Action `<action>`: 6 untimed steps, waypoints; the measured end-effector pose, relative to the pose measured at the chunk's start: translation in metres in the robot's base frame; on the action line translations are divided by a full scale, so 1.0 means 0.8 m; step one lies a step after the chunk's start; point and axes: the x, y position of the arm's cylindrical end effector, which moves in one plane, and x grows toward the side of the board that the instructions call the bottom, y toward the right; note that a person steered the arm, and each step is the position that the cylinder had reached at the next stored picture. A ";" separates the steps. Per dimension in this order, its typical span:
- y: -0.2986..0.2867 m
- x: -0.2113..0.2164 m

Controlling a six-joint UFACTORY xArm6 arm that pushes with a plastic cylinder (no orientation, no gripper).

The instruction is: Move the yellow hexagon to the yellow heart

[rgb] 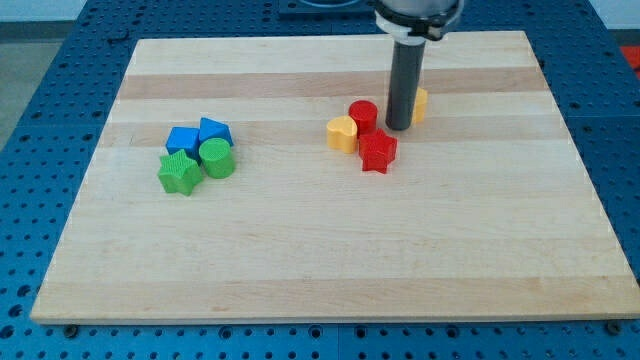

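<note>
The rod's bare tip (399, 127), gripping nothing, rests beside the half-hidden yellow hexagon block (420, 103), and pushing it toward the yellow heart block (342, 133) risks shoving the intervening red cylinder (362, 115) instead.

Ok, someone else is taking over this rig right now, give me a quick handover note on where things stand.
My tip is down on the board, just left of the yellow hexagon, which is mostly hidden behind the rod; I cannot tell if they touch.
The yellow heart sits further to the view's left, with the red cylinder and the red star between the two.
Done: the hexagon is near the heart but not yet beside it.
Left: get my tip round to the hexagon's right side and push it leftward to the heart, past the red blocks.
The blue and green blocks at the view's left are not involved.
</note>
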 end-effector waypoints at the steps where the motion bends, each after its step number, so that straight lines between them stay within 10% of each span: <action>1: 0.020 0.008; 6: 0.053 -0.098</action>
